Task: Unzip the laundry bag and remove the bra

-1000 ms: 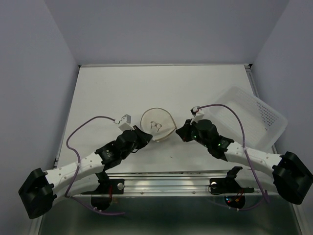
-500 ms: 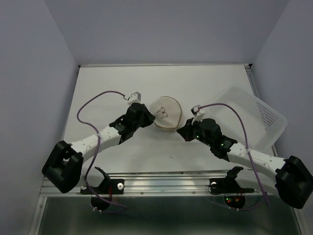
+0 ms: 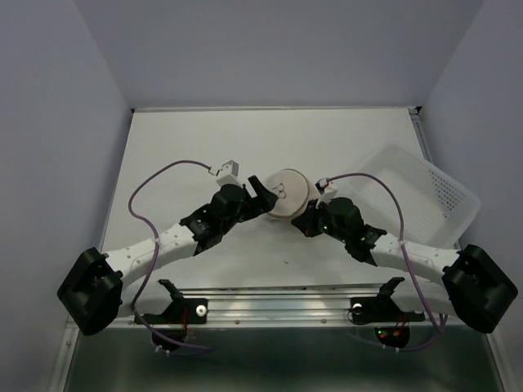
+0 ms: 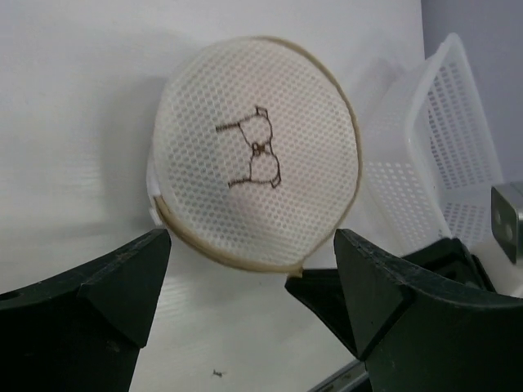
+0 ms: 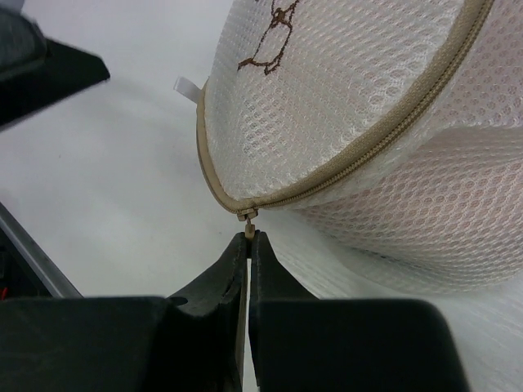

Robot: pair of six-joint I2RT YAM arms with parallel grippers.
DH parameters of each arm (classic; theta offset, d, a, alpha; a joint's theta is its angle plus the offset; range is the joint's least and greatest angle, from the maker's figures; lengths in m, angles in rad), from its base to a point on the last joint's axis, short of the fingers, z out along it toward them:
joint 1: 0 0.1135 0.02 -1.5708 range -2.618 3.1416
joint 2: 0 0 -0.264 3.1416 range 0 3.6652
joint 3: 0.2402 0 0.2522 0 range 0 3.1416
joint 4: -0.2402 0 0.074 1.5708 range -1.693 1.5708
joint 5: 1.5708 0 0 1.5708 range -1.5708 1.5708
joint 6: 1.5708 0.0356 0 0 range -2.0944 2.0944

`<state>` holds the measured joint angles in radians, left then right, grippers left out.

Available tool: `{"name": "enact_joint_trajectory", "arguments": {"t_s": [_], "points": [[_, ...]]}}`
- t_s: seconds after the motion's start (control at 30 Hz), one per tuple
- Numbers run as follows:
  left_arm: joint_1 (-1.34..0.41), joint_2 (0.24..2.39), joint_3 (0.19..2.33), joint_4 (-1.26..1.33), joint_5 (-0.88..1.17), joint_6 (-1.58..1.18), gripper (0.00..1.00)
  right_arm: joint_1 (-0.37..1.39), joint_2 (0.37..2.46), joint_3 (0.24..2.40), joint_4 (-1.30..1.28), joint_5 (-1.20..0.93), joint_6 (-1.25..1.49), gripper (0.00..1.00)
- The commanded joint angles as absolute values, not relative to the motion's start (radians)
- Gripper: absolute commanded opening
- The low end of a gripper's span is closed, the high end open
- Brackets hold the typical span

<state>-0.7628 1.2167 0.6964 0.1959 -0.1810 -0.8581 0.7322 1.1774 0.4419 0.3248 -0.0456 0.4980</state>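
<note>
The laundry bag (image 3: 288, 192), a round cream mesh pouch with a dark bra drawing on its face, stands tilted on edge at mid-table. Its face (image 4: 257, 151) fills the left wrist view. My left gripper (image 3: 261, 198) is open just left of it, with the fingers (image 4: 122, 286) apart from the lower rim and holding nothing. My right gripper (image 3: 304, 217) is shut on the small zipper pull (image 5: 248, 219) at the bag's tan zip (image 5: 351, 159), which looks closed. The bra is hidden; only a faint pink tint shows through the mesh (image 5: 458, 171).
A white perforated plastic basket (image 3: 417, 196) lies tilted to the right of the bag (image 4: 441, 147). A tiny dark speck (image 3: 286, 262) lies on the white table in front of the grippers. Grey walls stand on the left and right sides.
My left gripper has let go of the bag and opened wide, staying by its left side. The bag has shifted back and to the right and turned more upright. The right gripper stays shut.
</note>
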Motion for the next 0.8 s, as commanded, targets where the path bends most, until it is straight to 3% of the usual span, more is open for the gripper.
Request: {"name": "enact_joint_trajectory", "arguments": {"t_s": [0.0, 0.17, 0.6, 0.77], "points": [[-0.840, 1.180, 0.582, 0.251, -0.248, -0.986, 0.93, 0.730, 1.198, 0.452, 0.432, -0.035, 0.531, 0.01], [-0.893, 1.215, 0.509, 0.374, -0.249, -1.103, 0.90, 0.730, 1.215, 0.457, 0.446, -0.044, 0.541, 0.01], [-0.900, 1.360, 0.597, 0.474, -0.308, -1.141, 0.88, 0.730, 1.193, 0.431, 0.454, -0.063, 0.548, 0.01], [-0.899, 1.417, 0.617, 0.511, -0.282, -1.155, 0.82, 0.730, 1.193, 0.436, 0.451, -0.071, 0.548, 0.01]]}}
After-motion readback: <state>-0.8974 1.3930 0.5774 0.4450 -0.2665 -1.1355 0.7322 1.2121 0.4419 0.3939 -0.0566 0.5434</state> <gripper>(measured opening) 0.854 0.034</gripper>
